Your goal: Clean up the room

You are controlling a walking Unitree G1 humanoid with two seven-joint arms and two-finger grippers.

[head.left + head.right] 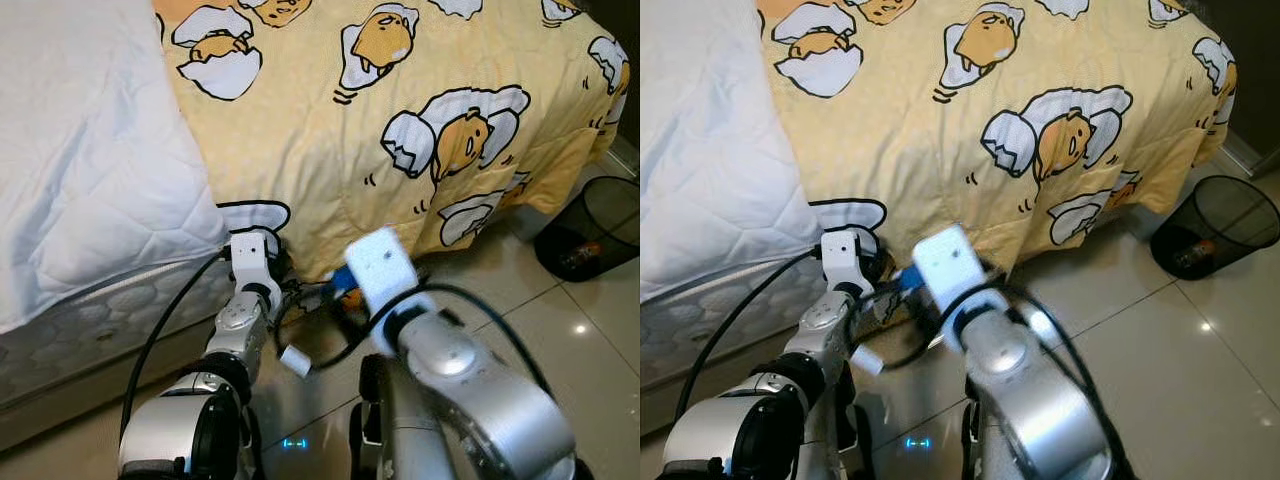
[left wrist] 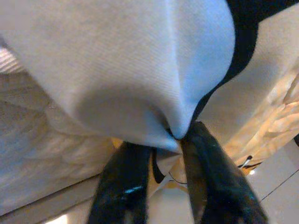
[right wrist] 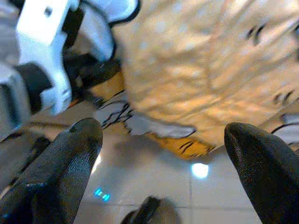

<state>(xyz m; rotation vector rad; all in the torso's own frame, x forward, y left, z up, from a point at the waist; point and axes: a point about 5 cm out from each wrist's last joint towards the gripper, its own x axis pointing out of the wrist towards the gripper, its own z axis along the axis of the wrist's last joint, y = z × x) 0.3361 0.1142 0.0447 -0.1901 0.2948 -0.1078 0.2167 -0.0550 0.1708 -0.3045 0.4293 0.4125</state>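
One blanket (image 1: 400, 120), yellow with cartoon egg figures, is the thing I am working on: it lies over the bed (image 1: 90, 180) and its lower edge hangs down the side to the tiled floor (image 1: 560, 330). My left tool (image 2: 170, 135) has its two black fingers pinched together on a fold of that hanging cloth, which drapes pale over the left wrist view. So the step in hand, as I judge it, is lifting the drooping hem to tidy the bed.

My next move calls for raising the pinched fold up and onto the mattress without letting it slip, and for my right tool (image 3: 163, 140) to find a second hold further along the hem. That tool is wide open, fingers well apart, pointing at the blanket's edge just above the floor and near my left wrist.

Both arms reach forward and down from my body, elbows bent, wrists close together at the foot of the bed's side. Further out, a black mesh bin (image 1: 595, 225) stands on the floor, well apart from my arms.
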